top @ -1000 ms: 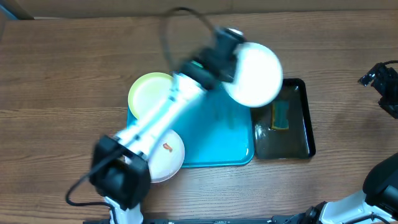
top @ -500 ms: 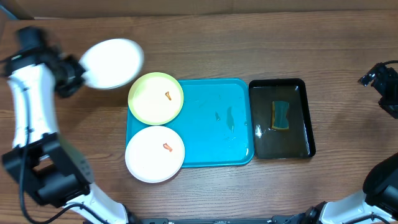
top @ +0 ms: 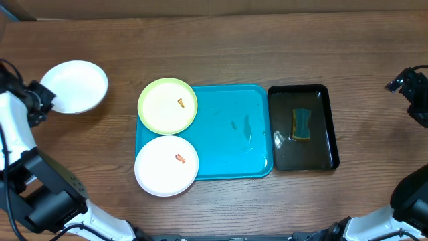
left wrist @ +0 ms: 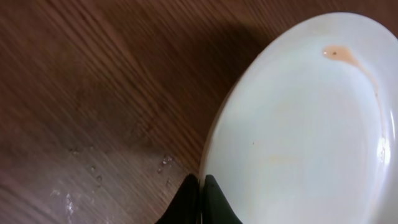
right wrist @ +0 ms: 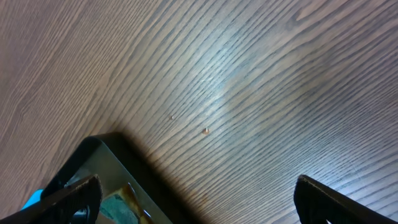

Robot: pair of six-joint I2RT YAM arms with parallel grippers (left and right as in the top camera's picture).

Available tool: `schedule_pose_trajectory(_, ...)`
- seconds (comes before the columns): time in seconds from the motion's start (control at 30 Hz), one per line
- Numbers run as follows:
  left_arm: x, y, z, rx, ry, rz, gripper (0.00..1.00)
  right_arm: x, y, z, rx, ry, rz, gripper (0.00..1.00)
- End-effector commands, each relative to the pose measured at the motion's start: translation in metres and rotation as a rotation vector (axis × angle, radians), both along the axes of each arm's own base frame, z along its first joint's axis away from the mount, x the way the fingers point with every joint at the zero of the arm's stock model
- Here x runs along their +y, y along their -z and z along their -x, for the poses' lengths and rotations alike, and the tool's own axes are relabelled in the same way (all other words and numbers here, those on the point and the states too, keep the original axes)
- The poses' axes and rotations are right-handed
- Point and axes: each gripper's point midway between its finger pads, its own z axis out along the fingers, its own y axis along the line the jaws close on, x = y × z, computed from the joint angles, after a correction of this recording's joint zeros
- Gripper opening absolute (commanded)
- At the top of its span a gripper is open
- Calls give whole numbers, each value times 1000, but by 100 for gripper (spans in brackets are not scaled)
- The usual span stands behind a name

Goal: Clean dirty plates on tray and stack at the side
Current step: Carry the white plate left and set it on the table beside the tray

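Nearest, shows the left gripper [left wrist: 200,186] pinched shut on the rim of a smeared white plate [left wrist: 298,124], over the wooden table [top: 267,40] left of the tray [top: 234,150]. At far right, right gripper [right wrist: 199,199] spread wide, empty, cut off overhead. On the tray's left end, second white plate [top: 166,165], then yellow-green plate [top: 167,106]. Beyond, black tray [top: 332,114] holding a sponge [top: 301,124].

The tray [top: 234,147] lies mid-table [top: 267,40]. At its left end sit two plates: the rear plate [top: 167,106] and, just in front of it, the front plate [top: 166,165], which overhangs the tray's left and front edges. Touching the tray's right side is a narrower tray [top: 331,127] with a sponge [top: 301,124] in it. A third plate [top: 75,87] is far left, well apart from the tray, its rim pinched in the left gripper [left wrist: 200,198]. The right gripper [right wrist: 199,202] is over the table at the far right, beyond the narrower tray.
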Motion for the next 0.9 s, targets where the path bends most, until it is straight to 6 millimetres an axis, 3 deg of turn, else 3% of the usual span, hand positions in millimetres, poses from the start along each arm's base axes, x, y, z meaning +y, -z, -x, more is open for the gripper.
schedule_pose_trajectory(0.0,-14,13,-1,10,77,-40,4,-2,-8,-1,-21,6,13,100)
schedule_pose_trajectory(0.2,-33,42,-12,-16,126,-48,4,-2,-8,-1,-21,6,13,100)
schedule_pose_trajectory(0.73,-35,51,-25,-51,141,-96,6,-2,-8,-1,-21,6,13,100)
schedule_pose_trajectory(0.77,-36,52,-24,-48,141,-94,15,-2,-8,-1,-21,6,13,100)
schedule_pose_trajectory(0.83,-39,54,-22,-38,145,-79,66,-2,-8,-1,-21,6,13,100)
schedule_pose_trajectory(0.87,-40,55,-20,-31,146,-73,80,-2,-8,-1,-21,6,13,100)
